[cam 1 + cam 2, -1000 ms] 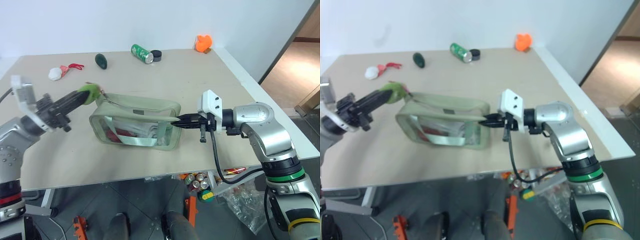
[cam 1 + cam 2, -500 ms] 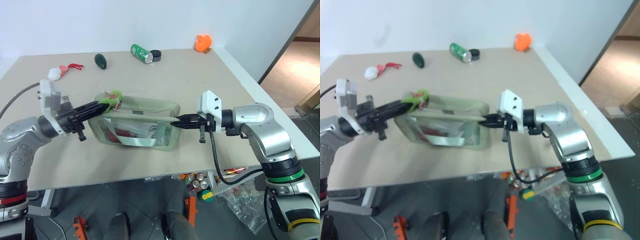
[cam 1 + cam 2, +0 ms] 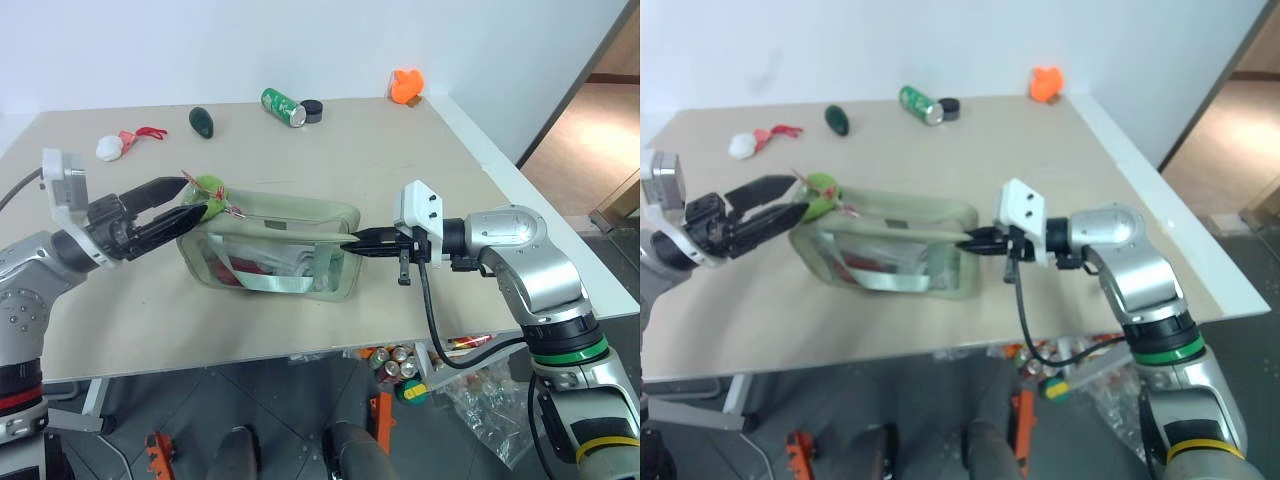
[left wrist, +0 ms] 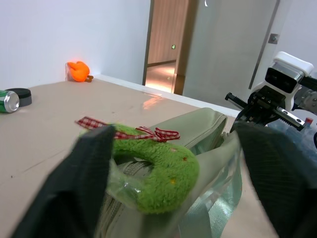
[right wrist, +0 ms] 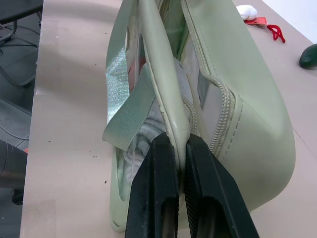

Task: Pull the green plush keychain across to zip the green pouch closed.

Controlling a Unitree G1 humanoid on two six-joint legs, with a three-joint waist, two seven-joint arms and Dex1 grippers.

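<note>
The green pouch point(image 3: 270, 245) lies in the middle of the table, its clear panel facing me. The green plush keychain point(image 3: 210, 189) rests on the pouch's upper left corner, its red cord trailing beside it. My left gripper point(image 3: 194, 198) stands open around the keychain point(image 4: 159, 163), one finger point(image 4: 74, 188) on each side and neither pressing it. My right gripper point(image 3: 352, 243) is shut on the pouch's right end. In the right wrist view its fingertips point(image 5: 166, 148) pinch the pouch's rim point(image 5: 163, 89) beside the zipper.
At the back of the table lie a white pom-pom with red cord point(image 3: 110, 147), a dark green oval plush point(image 3: 203, 122), a green can point(image 3: 283, 107) with a black cap beside it, and an orange toy point(image 3: 406, 86). The table's front edge point(image 3: 300, 350) is close below the pouch.
My left gripper was shut on the keychain and has opened, letting it go at the pouch's left end. The right gripper has kept its hold without moving.
</note>
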